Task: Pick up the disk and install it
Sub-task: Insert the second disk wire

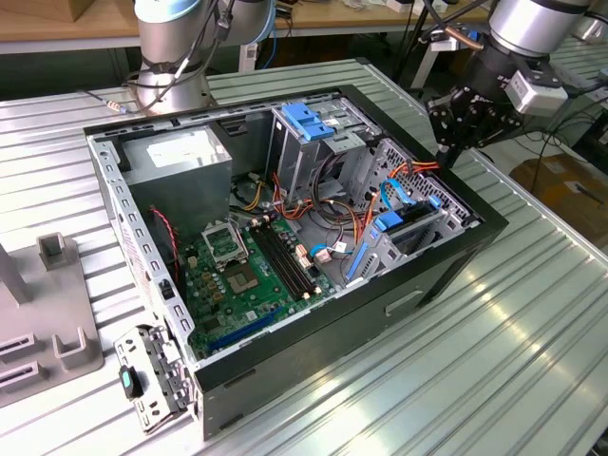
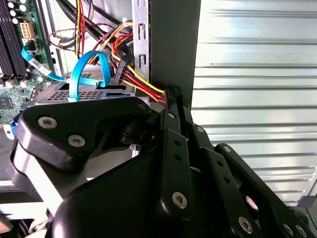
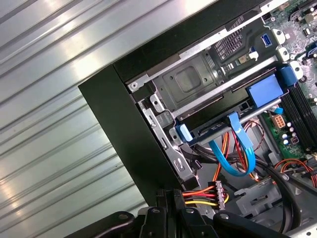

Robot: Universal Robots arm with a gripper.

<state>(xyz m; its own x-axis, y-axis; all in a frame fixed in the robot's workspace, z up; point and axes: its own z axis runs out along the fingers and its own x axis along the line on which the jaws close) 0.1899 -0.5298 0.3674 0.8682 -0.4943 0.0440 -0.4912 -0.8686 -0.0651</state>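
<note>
**Exterior view: my pincer above the case's right edge**

My one pincer (image 1: 446, 152) hovers over the open computer case (image 1: 456, 252); its opening I cannot tell. One disk (image 3: 208, 116) sits in the drive bay beside that edge.

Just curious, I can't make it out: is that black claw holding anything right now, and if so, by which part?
Yes, the colored wires, between its fingertips. The gripper hangs over the computer case's edge.
</note>
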